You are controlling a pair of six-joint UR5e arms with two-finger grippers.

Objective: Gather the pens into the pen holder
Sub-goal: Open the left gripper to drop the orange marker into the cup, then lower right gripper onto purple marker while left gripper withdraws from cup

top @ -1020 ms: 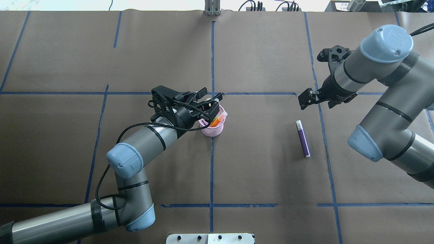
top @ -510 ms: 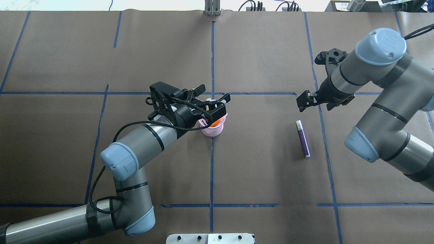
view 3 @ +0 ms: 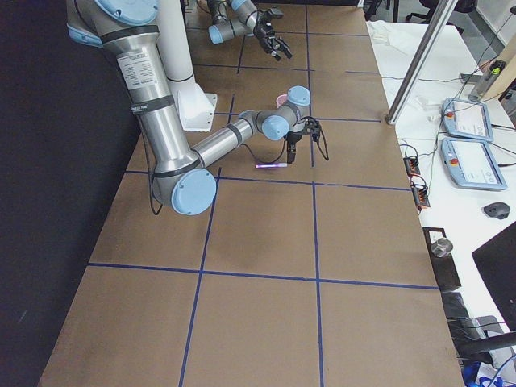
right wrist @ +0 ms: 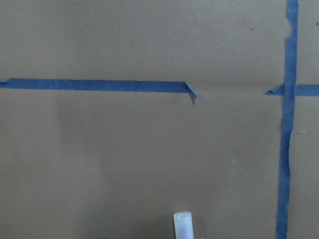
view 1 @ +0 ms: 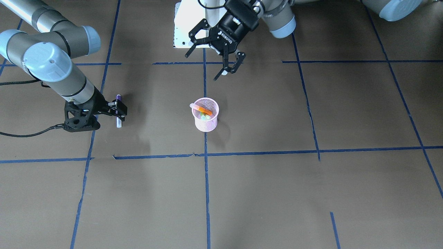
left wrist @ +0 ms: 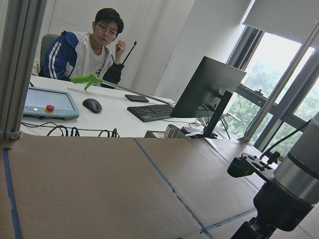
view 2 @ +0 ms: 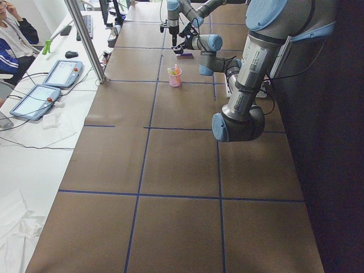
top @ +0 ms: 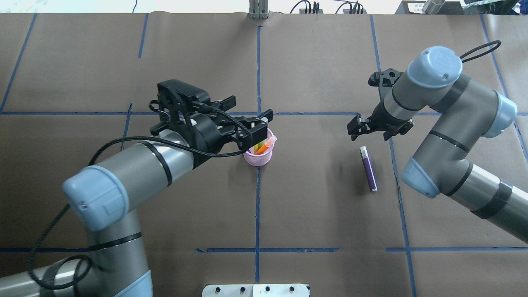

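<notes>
The pink mesh pen holder [top: 258, 156] stands at the table's middle, also in the front view [view 1: 206, 121]. An orange pen [top: 266, 145] and green pens [view 1: 205, 117] stand in it. A purple pen [top: 368, 169] lies flat on the table to its right. My left gripper [top: 252, 105] is open and empty, raised above and on the robot's side of the holder [view 1: 202, 67]. My right gripper [top: 358, 126] hovers low over the purple pen's pale cap end [right wrist: 183, 226] and looks open; in the front view [view 1: 118, 110] it covers the pen's middle.
Blue tape lines [top: 258, 194] grid the brown table. A white base plate [view 1: 183, 31] sits at the robot's edge. A person [left wrist: 97, 47] sits beyond the table's left end, beside teach pendants [view 2: 54, 74].
My left gripper has lifted and drawn back from the holder, opening wider. My right gripper has moved left and closer to the purple pen's cap end. The pens have not moved.
</notes>
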